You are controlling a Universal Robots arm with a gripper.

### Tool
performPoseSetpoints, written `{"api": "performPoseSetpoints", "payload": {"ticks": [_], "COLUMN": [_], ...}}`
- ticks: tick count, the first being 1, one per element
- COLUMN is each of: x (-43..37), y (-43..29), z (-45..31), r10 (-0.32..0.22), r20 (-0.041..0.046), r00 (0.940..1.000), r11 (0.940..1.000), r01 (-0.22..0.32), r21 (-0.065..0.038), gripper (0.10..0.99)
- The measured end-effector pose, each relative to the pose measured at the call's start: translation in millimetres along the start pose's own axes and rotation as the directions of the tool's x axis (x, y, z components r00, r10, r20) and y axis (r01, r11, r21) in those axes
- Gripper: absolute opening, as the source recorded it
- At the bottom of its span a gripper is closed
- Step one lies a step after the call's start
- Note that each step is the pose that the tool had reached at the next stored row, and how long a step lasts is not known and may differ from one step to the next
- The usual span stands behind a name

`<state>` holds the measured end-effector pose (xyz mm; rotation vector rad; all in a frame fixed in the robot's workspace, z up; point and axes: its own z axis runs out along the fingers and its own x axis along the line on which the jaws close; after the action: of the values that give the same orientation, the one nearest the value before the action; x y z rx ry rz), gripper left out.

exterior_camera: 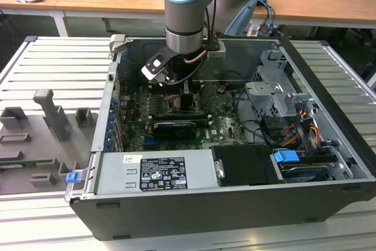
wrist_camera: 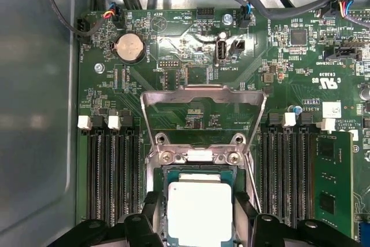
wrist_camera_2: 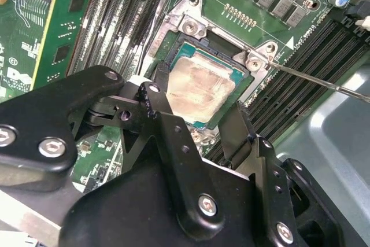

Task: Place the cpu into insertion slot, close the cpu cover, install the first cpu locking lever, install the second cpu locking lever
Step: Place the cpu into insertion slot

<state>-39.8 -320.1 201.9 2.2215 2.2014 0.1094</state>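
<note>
The robot arm [exterior_camera: 185, 22] goes down into the open pc case [exterior_camera: 205, 213]. In the second wrist view the gripper [wrist_camera_2: 193, 105] is right over the insertion slot [wrist_camera_2: 193, 26]. Its black fingers [wrist_camera_2: 152, 99] are a cpu's width apart & do not touch the cpu [wrist_camera_2: 199, 85]. The cpu lies flat in the slot w/ its pale metal face up. In the first wrist view the cpu cover [wrist_camera: 202, 91] stands open, tipped up off the slot. A thin metal lever [wrist_camera_2: 318, 82] sticks out from the slot's corner. Long black memory slots [wrist_camera: 110, 172] run on both sides.
</note>
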Motion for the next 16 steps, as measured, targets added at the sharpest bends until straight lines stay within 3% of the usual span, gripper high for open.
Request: {"api": "performPoseSetpoints", "payload": {"ticks": [8, 14, 16], "x": [-0.2, 0.2, 0.3], "y": [-0.1, 0.4, 0.5], "z": [2.6, -5.4, -6.9], "r10": [0.0, 0.0, -0.001], "r20": [0.0074, 0.0072, 0.0088], "r00": [1.0, 1.0, 1.0], "r11": [1.0, 1.0, 1.0], "r01": [0.0, 0.0, 0.001], "r21": [0.0, 0.0, 0.0], "gripper": [0.612, 0.612, 0.533]}}
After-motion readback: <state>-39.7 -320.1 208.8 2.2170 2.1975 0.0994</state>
